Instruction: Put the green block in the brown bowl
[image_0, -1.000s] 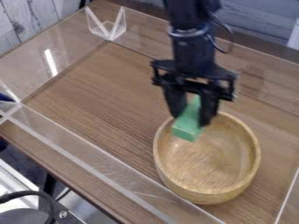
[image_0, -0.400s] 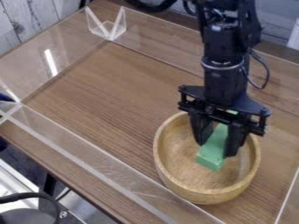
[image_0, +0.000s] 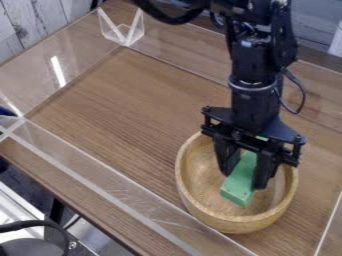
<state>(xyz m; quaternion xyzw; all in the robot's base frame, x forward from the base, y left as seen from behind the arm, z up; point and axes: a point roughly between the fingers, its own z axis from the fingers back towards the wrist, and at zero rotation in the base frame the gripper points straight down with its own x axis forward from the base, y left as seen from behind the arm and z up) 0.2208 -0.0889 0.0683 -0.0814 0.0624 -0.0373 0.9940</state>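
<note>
Black claw (image_0: 247, 172) gripping the flat bright green block (image_0: 242, 183)
Block hangs tilted inside the round light-brown wooden bowl (image_0: 201, 196), near the middle.

A black robot arm reaches down into a brown bowl (image_0: 201, 200) on a wood-grain table (image_0: 120, 100), its gripper (image_0: 249, 172) clamped on a green block (image_0: 242, 185). The block hangs tilted between the fingers, its lower end inside the bowl, at or just above the floor. Clear plastic walls (image_0: 80, 165) edge the table, and a small clear V-shaped stand (image_0: 122, 28) sits at the far corner.
</note>
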